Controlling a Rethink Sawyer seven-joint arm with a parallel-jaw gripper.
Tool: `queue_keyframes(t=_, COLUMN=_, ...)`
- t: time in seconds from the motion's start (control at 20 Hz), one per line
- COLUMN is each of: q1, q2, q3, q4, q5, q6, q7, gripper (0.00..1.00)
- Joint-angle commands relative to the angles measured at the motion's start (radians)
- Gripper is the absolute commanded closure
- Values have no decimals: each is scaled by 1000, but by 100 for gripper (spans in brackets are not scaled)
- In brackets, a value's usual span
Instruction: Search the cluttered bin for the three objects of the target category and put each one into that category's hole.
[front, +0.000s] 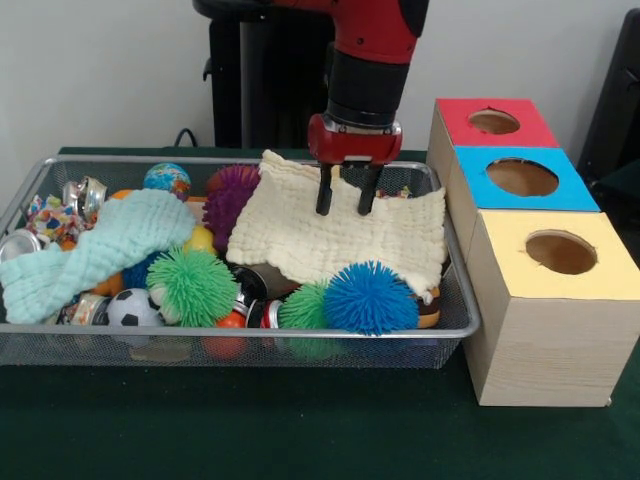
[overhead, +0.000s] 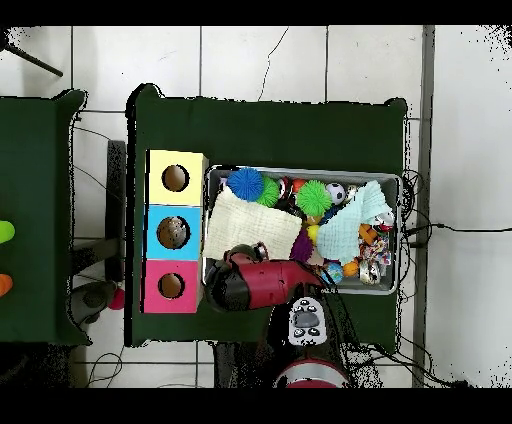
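Note:
My gripper (front: 346, 206) hangs open over the far edge of a cream cloth (front: 340, 238) spread in the wire bin (front: 455, 300). Its fingertips (front: 324, 207) are at the cloth's surface, with nothing between them. In the overhead view the red arm (overhead: 262, 281) hides the gripper above the cream cloth (overhead: 250, 225). A blue spiky ball (front: 370, 297), two green spiky balls (front: 192, 285) and a purple one (front: 232, 195) lie around the cloth. A mint cloth (front: 90, 250) covers the left of the bin. Beside the bin stands a wooden box with red (front: 495, 122), blue (front: 522, 177) and yellow (front: 560, 252) holes.
A soccer ball (front: 133, 308), a globe ball (front: 166, 178), orange balls, cans (front: 20, 243) and crumpled wrappers (front: 50, 215) fill the bin's left and front. In the overhead view the box (overhead: 174, 232) sits left of the bin (overhead: 402, 230). Green felt (front: 250, 420) covers the table.

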Motion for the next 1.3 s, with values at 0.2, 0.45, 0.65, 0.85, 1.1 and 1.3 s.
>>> queue_keyframes(t=0.2, q1=-53, q2=140, q3=89, q4=-147, q5=-67, q6=-98, q7=75, gripper=0)
queue_keyframes(t=0.45, q1=-22, q2=188, q3=44, q4=-186, q5=-78, q6=-131, q7=85, gripper=0)
queue_keyframes(t=0.65, q1=-12, q2=222, q3=21, q4=-210, q5=-77, q6=-164, q7=97, gripper=0)
queue_keyframes(t=0.85, q1=-18, q2=252, q3=19, q4=-234, q5=-82, q6=-189, q7=97, gripper=0)
queue_keyframes(t=1.1, q1=-39, q2=255, q3=39, q4=-243, q5=-94, q6=-198, q7=87, gripper=0)
queue_keyframes(t=1.3, q1=-47, q2=232, q3=56, q4=-246, q5=-121, q6=-160, q7=50, gripper=100)
